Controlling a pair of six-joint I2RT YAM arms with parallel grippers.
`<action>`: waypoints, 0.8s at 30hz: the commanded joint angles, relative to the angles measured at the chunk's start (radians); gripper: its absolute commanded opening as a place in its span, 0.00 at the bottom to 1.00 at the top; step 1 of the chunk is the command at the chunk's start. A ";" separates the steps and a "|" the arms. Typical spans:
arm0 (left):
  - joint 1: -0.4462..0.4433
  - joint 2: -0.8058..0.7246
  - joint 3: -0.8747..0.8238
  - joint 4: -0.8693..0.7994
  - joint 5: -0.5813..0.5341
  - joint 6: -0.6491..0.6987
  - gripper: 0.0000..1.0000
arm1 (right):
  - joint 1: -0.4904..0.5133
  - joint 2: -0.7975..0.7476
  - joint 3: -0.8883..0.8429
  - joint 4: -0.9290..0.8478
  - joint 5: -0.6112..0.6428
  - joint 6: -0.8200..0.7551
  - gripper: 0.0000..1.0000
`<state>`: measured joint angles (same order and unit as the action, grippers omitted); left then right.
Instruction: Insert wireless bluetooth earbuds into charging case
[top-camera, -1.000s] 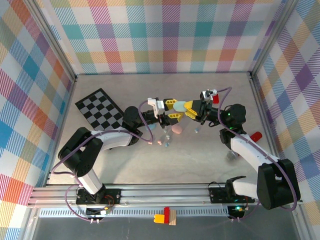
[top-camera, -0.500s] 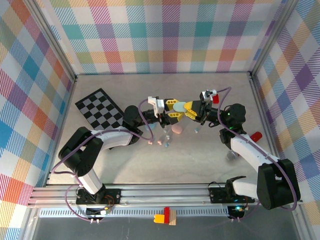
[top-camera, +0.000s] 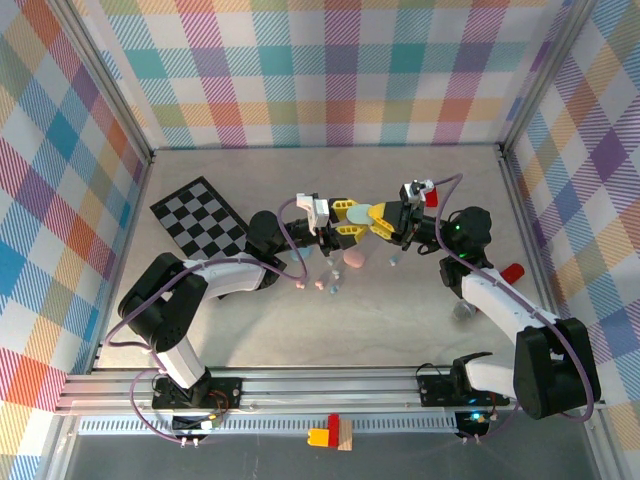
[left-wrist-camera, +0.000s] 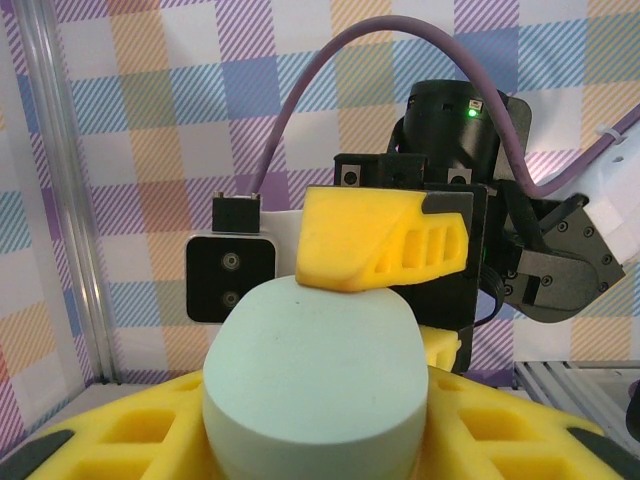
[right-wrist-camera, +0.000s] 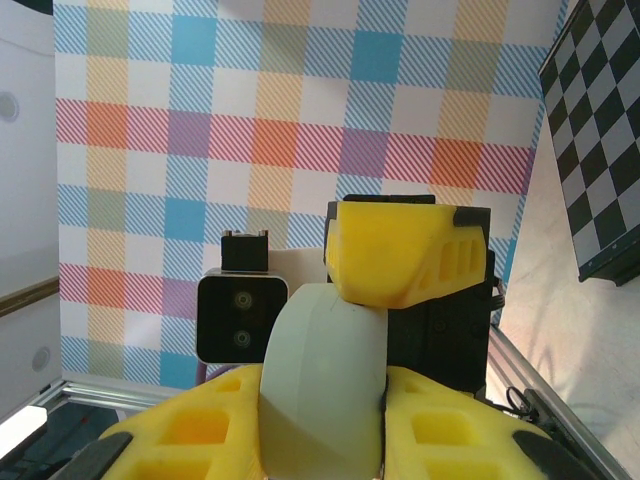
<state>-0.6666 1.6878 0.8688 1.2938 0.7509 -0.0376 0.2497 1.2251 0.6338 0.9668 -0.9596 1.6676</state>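
Observation:
A mint oval charging case (top-camera: 362, 213) hangs in the air between both arms. In the left wrist view the case (left-wrist-camera: 315, 370) sits between my left gripper's (left-wrist-camera: 315, 435) yellow fingers, which are shut on it. In the right wrist view the case (right-wrist-camera: 320, 385) stands on edge, and my right gripper (right-wrist-camera: 322, 445) is shut on it too. The two grippers, left (top-camera: 345, 222) and right (top-camera: 383, 218), meet head-on at the case. Tiny pastel earbuds lie on the table below: pink ones (top-camera: 318, 285) beside a light blue one (top-camera: 333, 287), and another bluish one (top-camera: 393, 262).
A pink oval case (top-camera: 353, 260) lies on the table under the grippers. A checkerboard (top-camera: 200, 217) lies at the back left. A red block (top-camera: 512, 272) sits by the right arm, and a red-and-yellow block (top-camera: 330, 435) lies in front of the rail.
My left gripper's fingers have drawn in a little on the mint case. Both arms and the case have otherwise stayed in place.

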 joint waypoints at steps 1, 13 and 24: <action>-0.002 0.013 0.021 0.059 0.045 0.004 0.43 | -0.004 0.005 0.017 0.035 0.012 0.001 0.14; 0.008 -0.007 -0.011 0.052 0.022 0.005 0.35 | -0.006 -0.107 0.069 -0.334 0.023 -0.291 0.75; 0.083 -0.074 -0.112 0.045 0.186 -0.183 0.35 | 0.117 -0.242 0.500 -1.578 0.421 -1.416 0.96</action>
<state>-0.5995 1.6756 0.7792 1.2976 0.8421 -0.1482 0.3199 0.9718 1.0771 -0.2695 -0.6548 0.6315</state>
